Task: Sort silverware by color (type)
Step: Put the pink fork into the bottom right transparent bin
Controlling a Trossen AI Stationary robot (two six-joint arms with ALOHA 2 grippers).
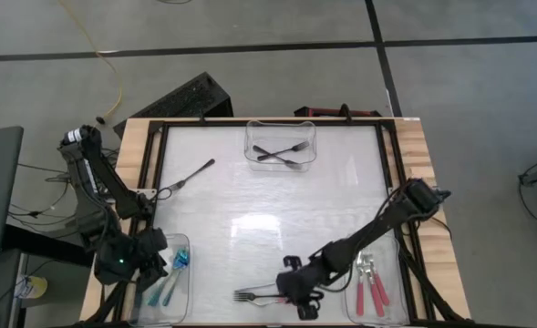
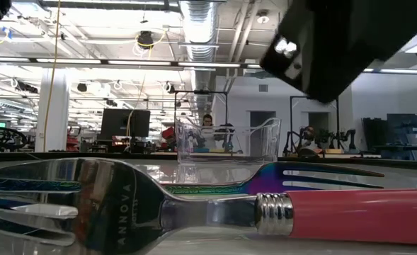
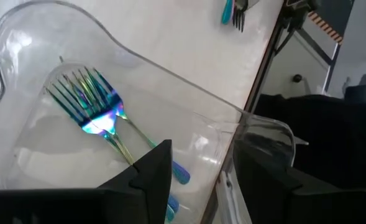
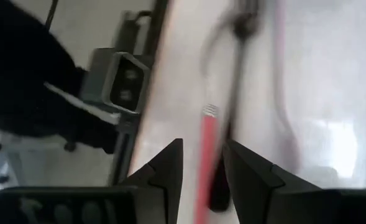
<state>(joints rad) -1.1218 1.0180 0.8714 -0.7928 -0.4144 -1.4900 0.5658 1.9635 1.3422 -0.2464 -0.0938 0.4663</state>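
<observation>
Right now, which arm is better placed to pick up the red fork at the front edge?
The right. Its gripper hovers open over the red fork, near the red bin. The left gripper is over the blue bin.

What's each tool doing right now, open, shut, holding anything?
Left tool: open, empty, over the bin holding the blue forks.
Right tool: open above the red-handled fork, not closed on it.

Three clear bins on table: far-edge bin, left-corner bin, right-corner bin. Yellow cable on floor.
</observation>
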